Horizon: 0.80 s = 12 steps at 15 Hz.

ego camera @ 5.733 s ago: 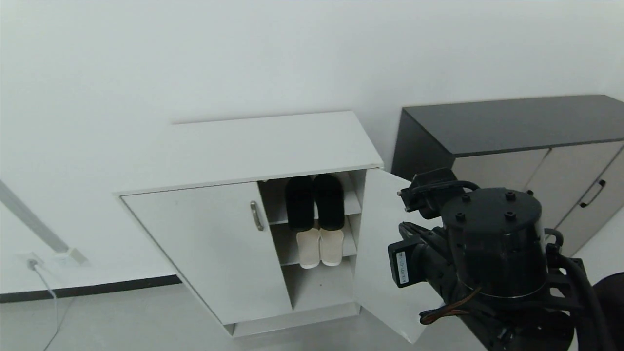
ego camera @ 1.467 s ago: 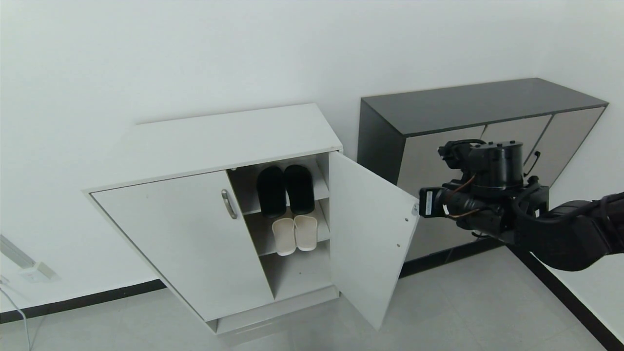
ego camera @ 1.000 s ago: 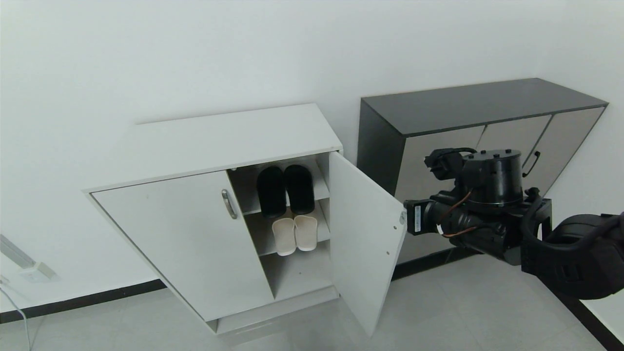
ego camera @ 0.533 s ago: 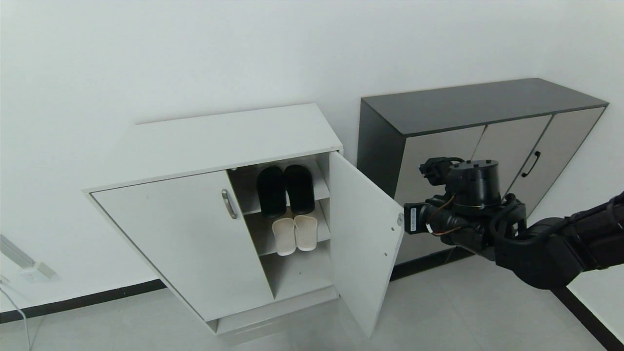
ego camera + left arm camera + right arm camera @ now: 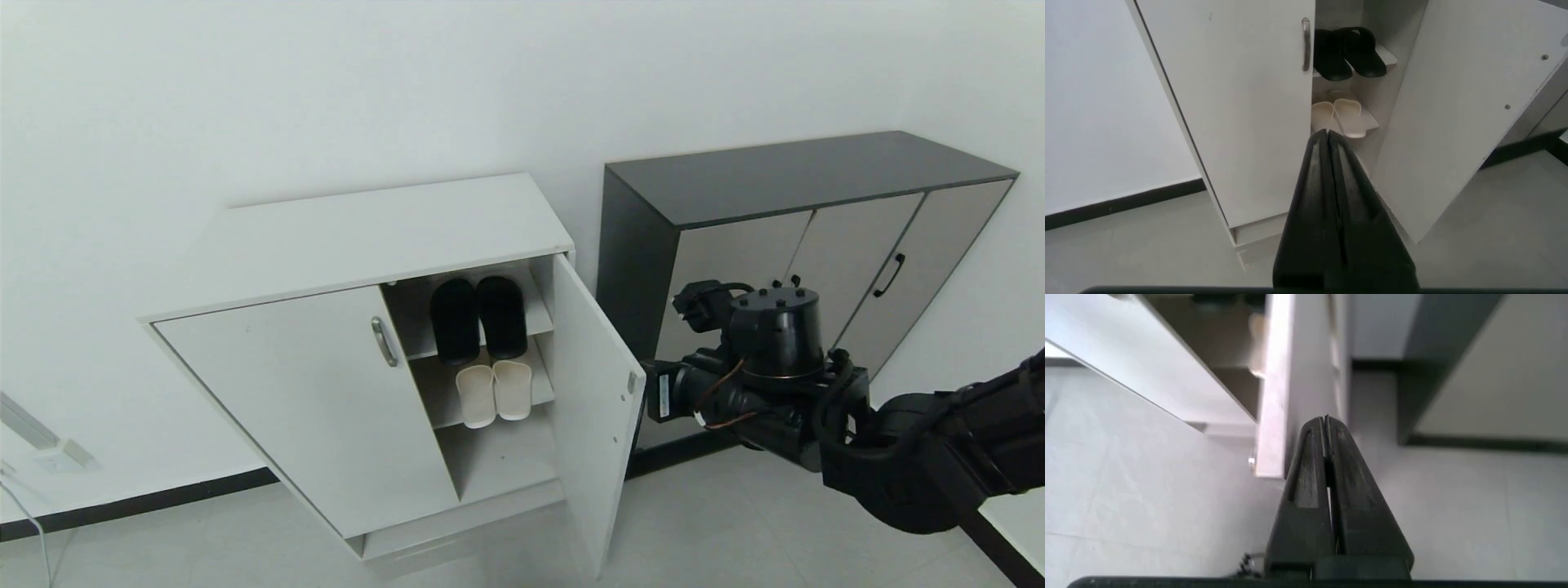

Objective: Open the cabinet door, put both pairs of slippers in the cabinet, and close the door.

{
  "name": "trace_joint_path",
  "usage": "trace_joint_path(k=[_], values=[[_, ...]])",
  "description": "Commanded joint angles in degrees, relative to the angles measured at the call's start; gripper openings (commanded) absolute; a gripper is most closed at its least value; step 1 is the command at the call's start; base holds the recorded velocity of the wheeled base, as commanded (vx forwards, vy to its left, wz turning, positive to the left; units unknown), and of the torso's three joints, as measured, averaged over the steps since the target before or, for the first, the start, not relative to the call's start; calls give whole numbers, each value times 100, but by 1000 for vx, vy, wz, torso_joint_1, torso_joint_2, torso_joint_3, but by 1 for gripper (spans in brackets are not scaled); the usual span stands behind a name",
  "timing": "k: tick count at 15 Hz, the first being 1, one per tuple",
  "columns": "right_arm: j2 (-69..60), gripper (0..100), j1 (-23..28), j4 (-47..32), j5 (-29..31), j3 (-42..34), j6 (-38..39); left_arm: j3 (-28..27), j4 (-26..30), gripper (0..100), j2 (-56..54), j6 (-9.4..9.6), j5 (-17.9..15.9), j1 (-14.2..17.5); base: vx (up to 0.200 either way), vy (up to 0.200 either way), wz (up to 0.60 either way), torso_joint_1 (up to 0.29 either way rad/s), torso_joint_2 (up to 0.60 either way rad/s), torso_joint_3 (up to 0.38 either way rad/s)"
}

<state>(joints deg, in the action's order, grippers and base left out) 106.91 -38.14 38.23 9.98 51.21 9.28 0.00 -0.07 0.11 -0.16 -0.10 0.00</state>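
Observation:
The white cabinet (image 5: 367, 237) has its left door shut and its right door (image 5: 592, 408) standing partly open. Black slippers (image 5: 479, 318) lie on the upper shelf, with beige slippers (image 5: 494, 392) on the shelf below. My right arm (image 5: 735, 384) is behind the open door, on its outer side. The right gripper (image 5: 1327, 425) is shut, with its tip against the door's outer face (image 5: 1282, 392). My left gripper (image 5: 1327, 139) is shut and empty, held low in front of the cabinet, facing the black slippers (image 5: 1349, 53) and beige slippers (image 5: 1343, 117).
A dark cabinet (image 5: 784, 188) with grey doors stands close to the right of the white one, right behind my right arm. The left door carries a metal handle (image 5: 383, 341). A wall socket with a cable (image 5: 49, 457) is at the far left. Grey floor lies in front.
My right arm has moved left and the right door has swung with it, a little further towards shut. The slippers have not moved.

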Motion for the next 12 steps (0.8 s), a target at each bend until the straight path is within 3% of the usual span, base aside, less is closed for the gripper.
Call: trace_joint_path(k=[1, 6, 12], values=[[-250, 0, -70, 150, -14, -226, -163, 0, -1, 0, -2, -2, 1, 0, 0, 0, 0, 0, 0, 0], [-636, 0, -457, 185, 21, -384, -216, 0, -1, 0, -2, -2, 1, 0, 0, 0, 0, 0, 0, 0], [-768, 0, -457, 176, 21, -419, -225, 0, -1, 0, -2, -2, 1, 0, 0, 0, 600, 2, 2, 2]])
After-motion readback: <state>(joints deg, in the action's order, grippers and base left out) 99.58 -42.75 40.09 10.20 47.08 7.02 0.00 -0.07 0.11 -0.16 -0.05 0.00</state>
